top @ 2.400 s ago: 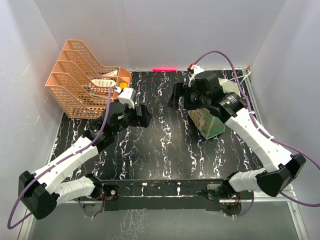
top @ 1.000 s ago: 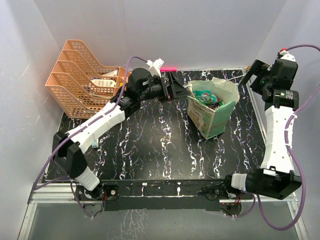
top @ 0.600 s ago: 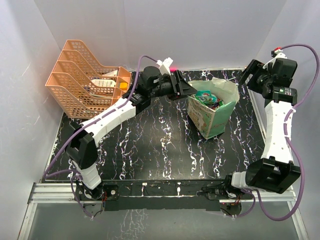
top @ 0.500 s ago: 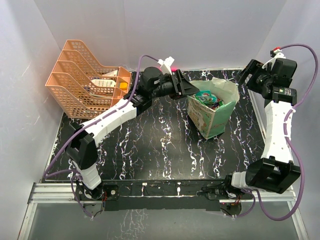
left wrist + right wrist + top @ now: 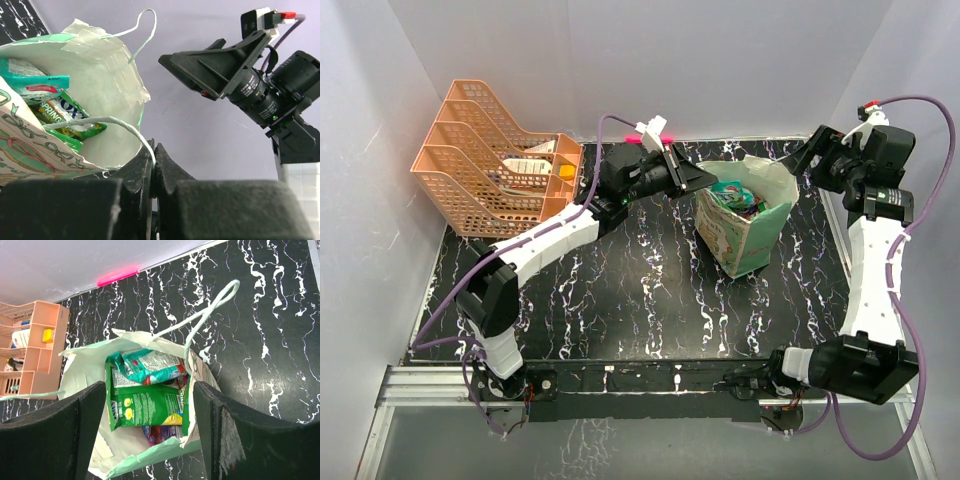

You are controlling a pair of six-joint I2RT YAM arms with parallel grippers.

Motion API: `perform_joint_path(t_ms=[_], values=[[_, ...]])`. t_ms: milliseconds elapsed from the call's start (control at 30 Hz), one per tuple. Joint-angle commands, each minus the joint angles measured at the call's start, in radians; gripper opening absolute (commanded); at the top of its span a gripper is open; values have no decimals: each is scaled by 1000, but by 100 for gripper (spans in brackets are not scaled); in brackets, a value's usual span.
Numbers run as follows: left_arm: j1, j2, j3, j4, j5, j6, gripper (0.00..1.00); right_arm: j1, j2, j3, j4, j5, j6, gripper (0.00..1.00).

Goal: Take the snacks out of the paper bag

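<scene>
White walls (image 5: 650, 60) enclose a black, white-veined tabletop (image 5: 620, 290) where the cream paper bag (image 5: 745, 240) stands right of centre, the right hand (image 5: 812, 160) agape at upper right, the left hand (image 5: 154, 162) pinched closed on the bag's string handle (image 5: 100, 121), snacks (image 5: 145, 405) inside, one green packet (image 5: 65, 112) lettered "PRING".

The left jaws have closed in on the paper bag (image 5: 745, 235) and shut on its string handle (image 5: 100, 121) — the right arm (image 5: 875, 250) moved to the right.

White arm links (image 5: 552, 234), black joints (image 5: 493, 300), purple cables (image 5: 447, 292), black jaws.
</scene>
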Motion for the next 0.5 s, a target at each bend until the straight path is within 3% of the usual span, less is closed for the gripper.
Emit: perform_joint_path(t_ms=[0, 233, 467], values=[[12, -33, 17, -13, -16, 28, 0, 32, -67, -31, 46, 20, -40, 74], [111, -115, 7, -149, 95, 76, 0, 108, -149, -80, 0, 42, -72, 80], [270, -215, -43, -245, 186, 83, 0, 118, -191, -141, -58, -213, -31, 80]])
